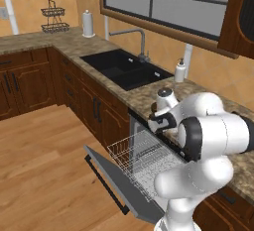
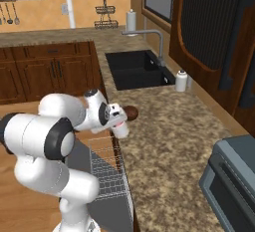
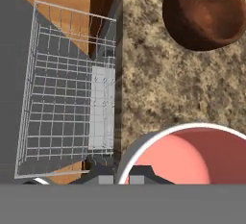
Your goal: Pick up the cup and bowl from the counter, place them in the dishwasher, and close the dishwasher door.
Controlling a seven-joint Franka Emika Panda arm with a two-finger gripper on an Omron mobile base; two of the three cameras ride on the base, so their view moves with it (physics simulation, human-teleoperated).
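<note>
Item one: small white cylindrical cup with a pinkish-red inside [image 3: 185, 153]. In the hand view we find it at the very base of the frame, right against the tool [image 2: 119, 125], whose tips are drawn together on the cup's rim wall; we judge this a rim pinch, chosen because the cup's mouth faces up and offers a thin wall to clamp. In the right base view it sits under the tool at the bench edge; whether its foot touches the stone, we cannot tell.

Item two: small round dark reddish-brown bowl [image 3: 204, 11]. We list it as resting on the long speckled brown-grey granite bench [image 2: 169, 141], near the cup but apart from it, untouched; we judge it waits for a second trip.

Item three: under-counter dishwasher with a white wire rack [image 1: 141, 158]. The rack is drawn out over the flat grey drop-down door [image 1: 111, 178], which is partly open, slanting up and outward. We take this as the reason the cup is gripped at the bench edge: the rack lies just beside and below, so the carry is short.

Item four: black sink [image 1: 124, 69], well apart; no part in the task.
</note>
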